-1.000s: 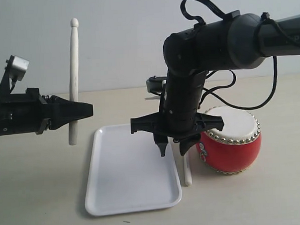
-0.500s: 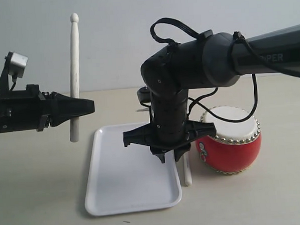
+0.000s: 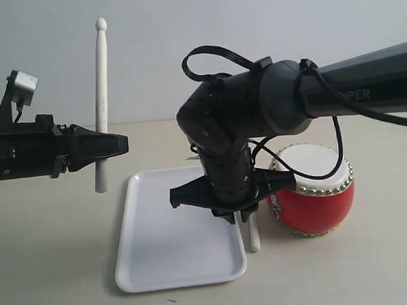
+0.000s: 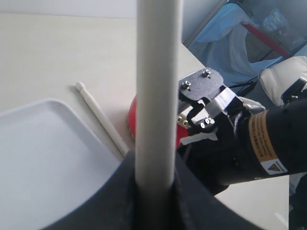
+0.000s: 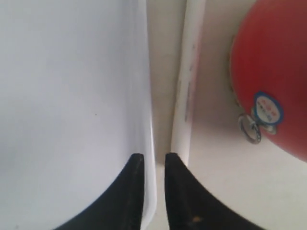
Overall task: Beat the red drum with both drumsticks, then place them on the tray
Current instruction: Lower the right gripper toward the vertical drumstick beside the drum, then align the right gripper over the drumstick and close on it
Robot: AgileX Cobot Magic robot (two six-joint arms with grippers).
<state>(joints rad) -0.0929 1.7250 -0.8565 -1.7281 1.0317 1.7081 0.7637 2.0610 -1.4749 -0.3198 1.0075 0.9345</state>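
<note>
My left gripper (image 3: pixel 112 146) is shut on one drumstick (image 3: pixel 100 83), holding it upright above the table to the left of the tray (image 3: pixel 167 242). That stick fills the left wrist view (image 4: pixel 157 86) between the dark fingers. The second drumstick (image 3: pixel 254 235) lies on the table in the narrow gap between the tray's right rim and the red drum (image 3: pixel 317 201). My right gripper (image 3: pixel 237 217) points down low over the tray's right rim, jaws nearly together and holding nothing. In the right wrist view its tips (image 5: pixel 153 160) straddle the rim (image 5: pixel 144 96), beside the lying drumstick (image 5: pixel 187 86) and the drum (image 5: pixel 273 72).
The bulky right arm (image 3: pixel 256 116) reaches in from the right above the drum and hides part of it. A black cable (image 3: pixel 206 58) loops over its wrist. Pale tabletop lies in front of the tray and drum.
The right arm has tilted and dipped a little over the tray's right rim, and its jaws have gone from spread to nearly together. The left arm and its stick have hardly moved.
</note>
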